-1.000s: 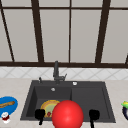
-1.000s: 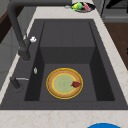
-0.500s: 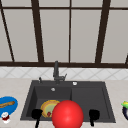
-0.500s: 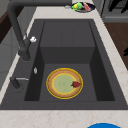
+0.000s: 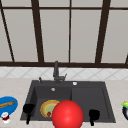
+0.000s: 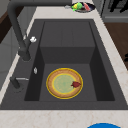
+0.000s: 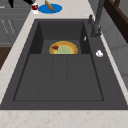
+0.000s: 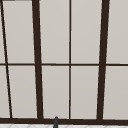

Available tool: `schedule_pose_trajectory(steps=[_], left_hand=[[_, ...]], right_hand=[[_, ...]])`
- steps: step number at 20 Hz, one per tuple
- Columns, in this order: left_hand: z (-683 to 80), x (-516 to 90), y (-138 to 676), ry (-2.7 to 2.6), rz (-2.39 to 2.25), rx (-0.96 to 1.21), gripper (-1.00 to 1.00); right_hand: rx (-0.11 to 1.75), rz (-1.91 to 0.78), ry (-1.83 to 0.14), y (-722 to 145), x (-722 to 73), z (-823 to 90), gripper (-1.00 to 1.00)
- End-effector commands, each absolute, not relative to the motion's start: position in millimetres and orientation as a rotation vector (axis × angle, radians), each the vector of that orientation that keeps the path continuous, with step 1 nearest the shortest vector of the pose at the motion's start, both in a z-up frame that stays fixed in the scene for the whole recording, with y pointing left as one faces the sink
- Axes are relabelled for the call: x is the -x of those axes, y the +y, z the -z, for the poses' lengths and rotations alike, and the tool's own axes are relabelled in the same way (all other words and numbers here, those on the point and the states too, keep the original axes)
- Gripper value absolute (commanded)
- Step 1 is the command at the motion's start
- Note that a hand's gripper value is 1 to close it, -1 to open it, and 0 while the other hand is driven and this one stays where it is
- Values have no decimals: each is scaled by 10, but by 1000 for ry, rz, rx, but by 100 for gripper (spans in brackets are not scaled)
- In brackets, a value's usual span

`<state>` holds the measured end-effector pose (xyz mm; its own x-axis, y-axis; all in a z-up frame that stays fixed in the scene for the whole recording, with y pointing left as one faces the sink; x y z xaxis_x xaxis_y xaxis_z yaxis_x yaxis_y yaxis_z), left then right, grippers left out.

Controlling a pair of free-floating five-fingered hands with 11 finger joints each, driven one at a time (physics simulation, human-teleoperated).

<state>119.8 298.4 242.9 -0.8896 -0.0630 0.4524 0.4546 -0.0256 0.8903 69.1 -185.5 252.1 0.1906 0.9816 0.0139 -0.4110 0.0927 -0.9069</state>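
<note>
A yellow-rimmed plate [image 5: 47,108] with a greenish middle and a small red bit [image 6: 76,84] lies on the floor of the sink's left basin [image 5: 37,96]. The same plate [image 6: 64,83] lies flat in the left side view, and it appears as the plate [image 7: 63,48] in the right side view. A big red ball [image 5: 67,115] sits low in the front view, between the two hands and in front of the sink's near edge. My left hand [image 5: 28,109] hangs at the sink's front left corner, apart from the ball. My right hand [image 5: 93,115] hovers to the ball's right.
A dark faucet [image 5: 56,72] stands behind the sink. On the left counter are a blue plate [image 5: 8,105] holding a bread stick and a small red-and-white jar [image 5: 5,117]. A bowl [image 5: 125,108] with green items stands on the right counter. The sink's right half [image 5: 88,98] is a flat drainer.
</note>
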Motion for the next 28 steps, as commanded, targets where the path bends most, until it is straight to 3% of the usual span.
schedule_pose_trajectory(steps=[1, 12, 28], left_hand=[[-2491, -1189, 3293, -1866, 1929, 474, -100], [-2939, -1162, 4083, -1846, 1875, 539, -100], [-2524, -1037, 5019, -1905, 1886, 501, -100]], right_hand=[[933, -1210, -787, -1855, -691, -2521, 0], [934, -1209, -788, -1855, -691, -2521, 0], [934, -1208, -788, -1855, -691, -2520, 0]])
